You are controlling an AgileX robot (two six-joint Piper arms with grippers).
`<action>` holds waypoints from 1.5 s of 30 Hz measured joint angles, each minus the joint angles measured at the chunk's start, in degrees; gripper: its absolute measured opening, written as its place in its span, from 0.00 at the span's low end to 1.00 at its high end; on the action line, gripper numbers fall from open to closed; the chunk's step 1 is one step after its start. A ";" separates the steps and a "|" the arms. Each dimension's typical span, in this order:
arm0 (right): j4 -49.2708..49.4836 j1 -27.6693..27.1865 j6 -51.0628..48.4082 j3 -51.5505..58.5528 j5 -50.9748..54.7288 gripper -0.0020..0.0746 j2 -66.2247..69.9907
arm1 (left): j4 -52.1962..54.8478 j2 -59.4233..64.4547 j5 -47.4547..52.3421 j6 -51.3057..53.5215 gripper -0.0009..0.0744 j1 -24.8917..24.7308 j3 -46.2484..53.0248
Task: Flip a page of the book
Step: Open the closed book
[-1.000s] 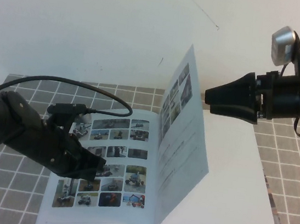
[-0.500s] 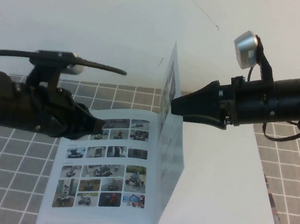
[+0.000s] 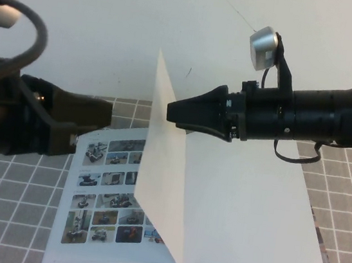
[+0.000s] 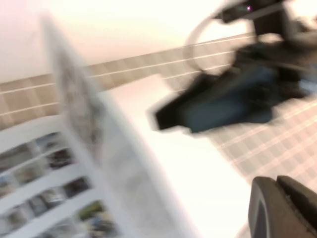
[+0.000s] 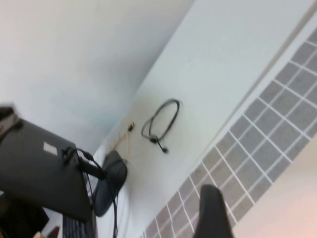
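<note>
Our right gripper (image 3: 173, 112) looks clenched, its tip against the blank face of the page (image 3: 161, 168), which stands upright over the open book (image 3: 248, 225). Our left gripper (image 3: 103, 114) sits to the left of the page; its jaws are shut

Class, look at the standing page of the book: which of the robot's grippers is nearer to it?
Right. The right gripper has its tip at the page, against its blank face near the top; the left gripper hangs apart, above the photo-grid leaf.
</note>
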 joint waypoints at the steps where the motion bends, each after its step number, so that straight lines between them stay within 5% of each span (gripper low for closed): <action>1: 0.60 0.00 -0.09 0.00 -0.09 0.61 0.00 | -1.10 -0.57 1.30 0.00 0.01 0.00 0.00; 7: 1.13 0.12 -0.74 0.00 -0.22 0.61 0.36 | -4.71 0.47 4.22 0.14 0.01 -1.65 0.00; 14: -1.84 -0.02 -3.81 0.00 -4.08 0.59 0.86 | -0.47 6.62 -3.28 -0.28 0.01 -12.42 0.00; 23: -40.29 -0.89 10.79 0.00 -14.59 0.13 0.99 | 18.62 26.29 -12.23 -11.13 0.01 -16.51 0.00; 26: -49.06 -0.89 16.48 0.00 -14.23 0.06 1.23 | 19.52 31.60 -14.79 -11.55 0.01 -16.60 0.00; 35: -56.37 -0.89 23.30 0.12 -11.79 0.03 4.26 | 19.76 45.58 -23.94 -12.10 0.01 -16.60 0.00; 45: -56.23 -0.89 24.59 1.70 -11.53 0.02 8.19 | 18.41 47.56 -25.22 -13.35 0.01 -16.60 -0.21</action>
